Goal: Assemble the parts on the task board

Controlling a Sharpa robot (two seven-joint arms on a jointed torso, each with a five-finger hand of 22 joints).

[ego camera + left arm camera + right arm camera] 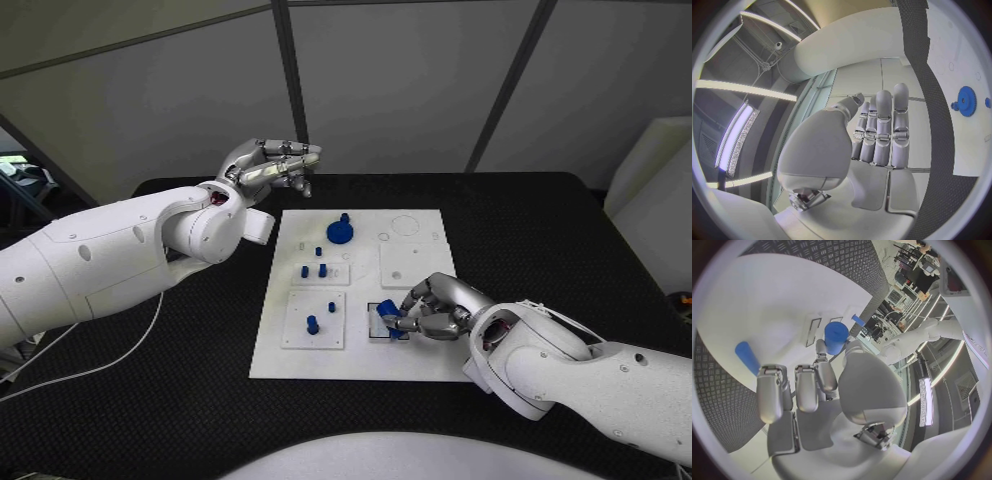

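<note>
1. A white task board (411,355) lies flat in the middle of a black table (562,230), seen from above.
2. The left hand (271,166) hovers above the table just beyond the board's far left corner. Its fingers (882,127) lie straight and close side by side, holding nothing.
3. The right hand (437,308) rests low over the near right part of the board. Its fingers (807,387) curl down around a blue part (388,321), which sits at a small dark-rimmed square on the board. In the right wrist view the rounded blue part (836,336) sits at the fingertips, between thumb and finger, and appears to be grasped.
4. A large round blue part (340,231), shaped like a toothed wheel with a knob, stands on the far middle of the board.
5. Small blue pegs (313,270) stand upright in a raised white block on the board's left side.
6. Nearer, another blue peg (312,324) stands in a second raised block at the near left.
7. A plain raised white square (410,262) sits to the right of the pegs, just beyond the right hand.
</note>
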